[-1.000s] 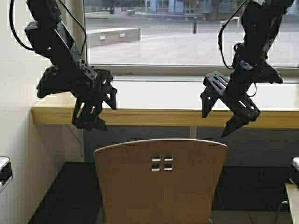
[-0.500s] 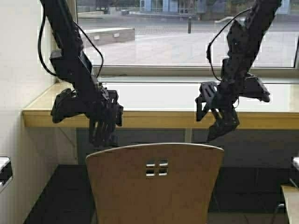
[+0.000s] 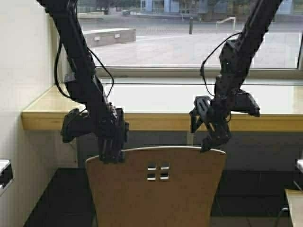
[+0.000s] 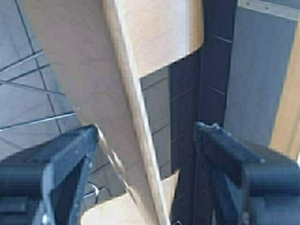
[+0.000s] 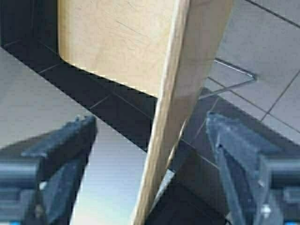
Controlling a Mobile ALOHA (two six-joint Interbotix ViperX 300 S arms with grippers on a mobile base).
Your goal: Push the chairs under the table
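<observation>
Chair (image 3: 156, 189) is standing just short of the table (image 3: 42, 111), backrest toward the robot. Left gripper (image 3: 111, 153) and right gripper (image 3: 210, 142) are straddling the backrest's top edge, jaws wide, gripping nothing. Risk: uneven pushing could be twisting the chair, legs snagging on the floor.
</observation>
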